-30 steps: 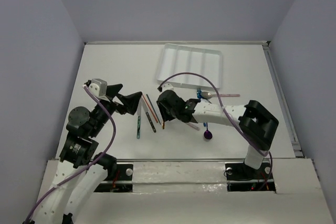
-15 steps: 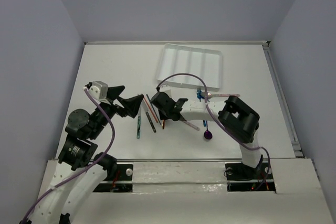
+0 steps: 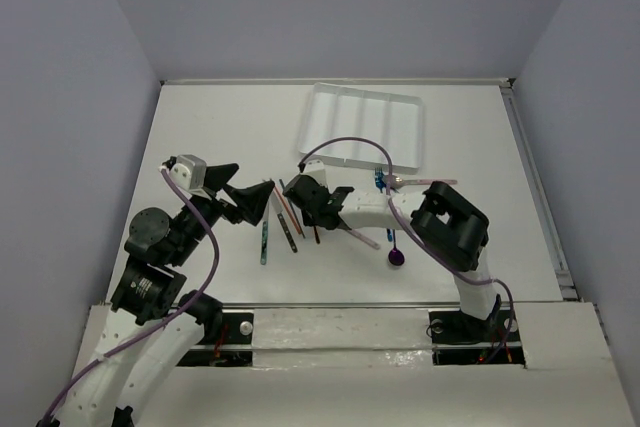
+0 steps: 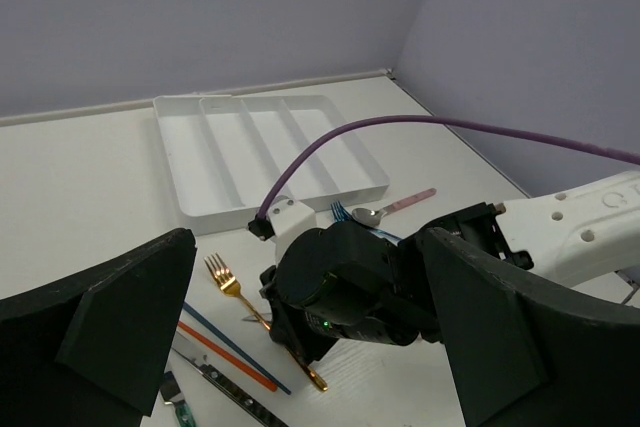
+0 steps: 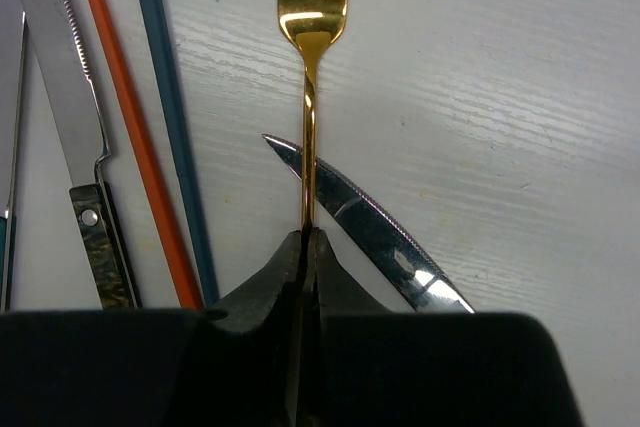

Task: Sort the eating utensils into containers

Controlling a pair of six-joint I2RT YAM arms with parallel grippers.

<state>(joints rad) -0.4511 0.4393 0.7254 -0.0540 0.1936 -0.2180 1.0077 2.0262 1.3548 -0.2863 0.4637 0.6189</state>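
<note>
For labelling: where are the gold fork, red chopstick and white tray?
gold fork [image 5: 308, 107], right wrist view, handle
red chopstick [image 5: 133, 117], right wrist view, mid-shaft
white tray [image 4: 195, 157], left wrist view, compartment floor

No legible text, brand or number in any view.
Behind the right gripper [image 5: 305, 245], its white arm link [image 4: 580, 227] carries a dark mark [image 4: 630, 188] cut off by the picture's edge, too partial to read. The gold fork [image 5: 310, 7] between that gripper's fingertips and the knives [image 5: 60, 107] beside them show no readable stamp.

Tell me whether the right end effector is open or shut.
Shut: the right end effector pinches the gold fork by its handle, fingertips meeting around it.
</note>
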